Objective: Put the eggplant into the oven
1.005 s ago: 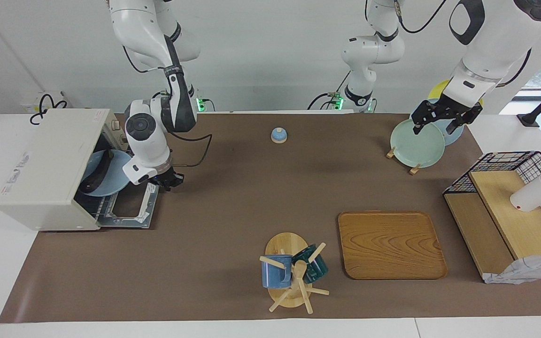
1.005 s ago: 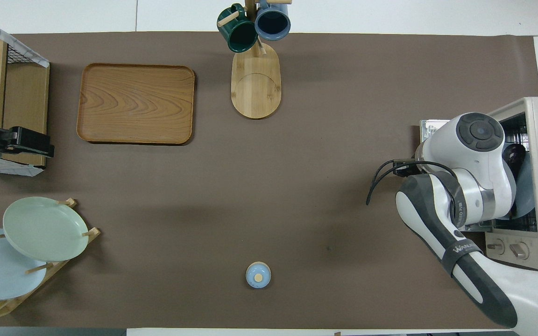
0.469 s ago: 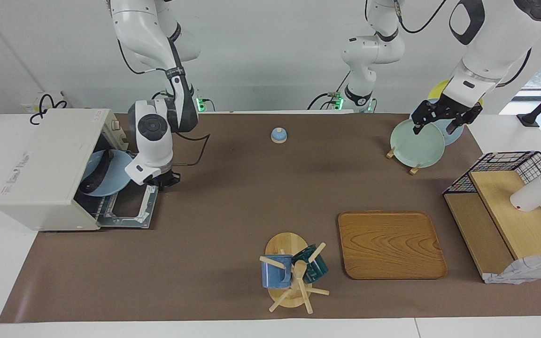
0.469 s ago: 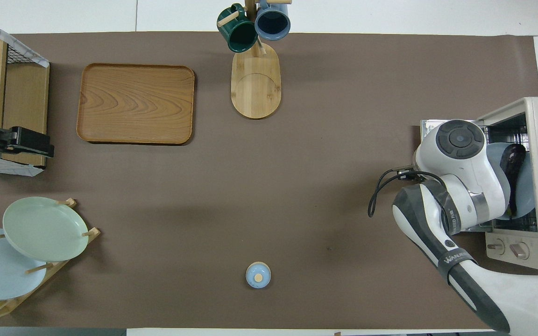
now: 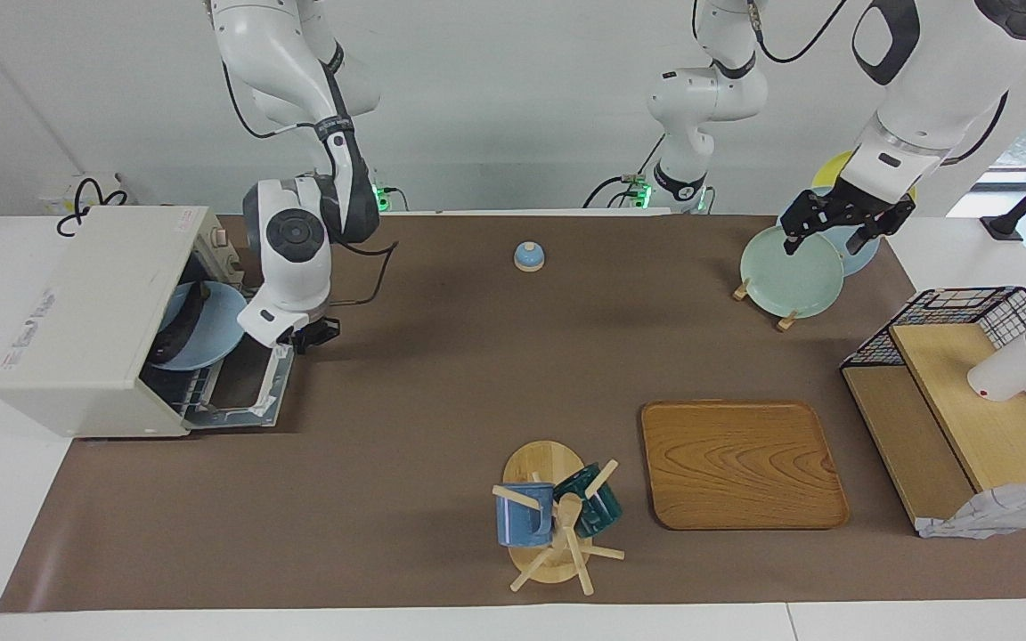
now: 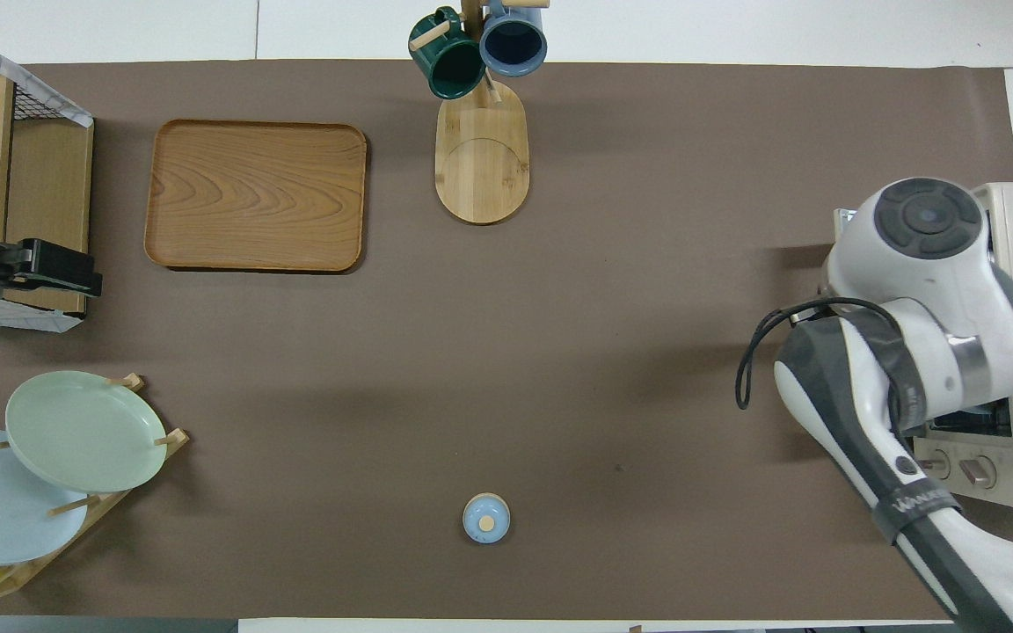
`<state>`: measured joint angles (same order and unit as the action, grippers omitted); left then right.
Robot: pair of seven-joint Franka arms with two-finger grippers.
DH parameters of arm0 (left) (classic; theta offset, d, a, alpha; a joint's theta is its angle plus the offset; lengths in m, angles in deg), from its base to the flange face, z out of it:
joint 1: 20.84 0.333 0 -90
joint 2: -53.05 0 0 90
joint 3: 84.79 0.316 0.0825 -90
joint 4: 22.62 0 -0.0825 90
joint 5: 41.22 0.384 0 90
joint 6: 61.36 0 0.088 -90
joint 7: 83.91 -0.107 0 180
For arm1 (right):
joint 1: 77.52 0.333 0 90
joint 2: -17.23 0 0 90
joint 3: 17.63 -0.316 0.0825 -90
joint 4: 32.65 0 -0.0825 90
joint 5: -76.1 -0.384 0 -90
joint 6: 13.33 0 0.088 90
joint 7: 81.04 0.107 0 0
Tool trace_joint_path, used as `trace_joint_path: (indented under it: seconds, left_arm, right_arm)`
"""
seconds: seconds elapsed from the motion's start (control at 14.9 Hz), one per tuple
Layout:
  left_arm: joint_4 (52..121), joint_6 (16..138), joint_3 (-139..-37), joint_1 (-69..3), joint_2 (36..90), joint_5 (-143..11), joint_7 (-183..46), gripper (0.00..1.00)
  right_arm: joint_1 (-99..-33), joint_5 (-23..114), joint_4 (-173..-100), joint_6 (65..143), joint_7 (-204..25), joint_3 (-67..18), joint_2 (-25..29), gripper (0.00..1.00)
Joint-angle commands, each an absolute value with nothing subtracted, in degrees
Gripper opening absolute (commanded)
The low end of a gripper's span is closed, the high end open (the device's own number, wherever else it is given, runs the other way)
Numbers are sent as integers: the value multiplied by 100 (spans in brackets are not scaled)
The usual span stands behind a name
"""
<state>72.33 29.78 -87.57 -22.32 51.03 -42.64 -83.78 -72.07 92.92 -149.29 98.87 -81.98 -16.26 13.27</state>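
The glossy dark eggplant (image 5: 182, 328) lies on a pale blue plate (image 5: 207, 331) inside the cream oven (image 5: 94, 312), at nine o'clock from the right gripper (image 5: 306, 336), whose finger spacing is unreadable, over the half-raised door (image 5: 250, 387).

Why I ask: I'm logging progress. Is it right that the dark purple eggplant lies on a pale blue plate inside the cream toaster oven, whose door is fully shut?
Not quite. The dark purple eggplant does lie on the pale blue plate inside the cream toaster oven, but the facing view shows the door still partly open, with the right gripper at its edge.
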Motion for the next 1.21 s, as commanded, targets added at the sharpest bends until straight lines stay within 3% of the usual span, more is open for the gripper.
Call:
trace_joint_path:
  seconds: [0.0, 0.33, 0.67, 0.87, 0.94, 1.0, 1.07, 1.14]
  left_arm:
    - [7212, 2881, -8787, -2181, 5059, -4174, -8417, 100]
    - [7212, 2881, -8787, -2181, 5059, -4174, -8409, 100]
    - [7212, 2881, -8787, -2181, 5068, -4174, -8409, 100]
    - [7204, 2881, -8787, -2181, 5059, -4174, -8409, 100]
    - [7203, 2881, -8787, -2181, 5059, -4174, -8409, 100]
    - [7212, 2881, -8787, -2181, 5059, -4174, -8417, 100]
    - [7212, 2873, -8787, -2181, 5068, -4174, -8409, 100]
    - [7212, 2881, -8787, -2181, 5059, -4174, -8417, 100]
  right_arm:
    - [-7838, 9334, -14902, 9812, -9043, -1499, 1511, 2]
    - [-8173, 9210, -14823, 9339, -9570, -1473, 1845, 12]
    - [-8191, 8313, -13121, 7635, -9625, -1473, 1899, 20]
    - [-8209, 7832, -12697, 7492, -9564, -1482, 1829, 39]
    - [-8200, 7760, -12696, 7500, -9459, -1490, 1829, 50]
    - [-8183, 7751, -12800, 7553, -9292, -1490, 1846, 85]
    - [-8148, 7759, -12819, 7571, -9099, -1490, 1855, 100]
    - [-8130, 7768, -12810, 7588, -8915, -1490, 1846, 100]
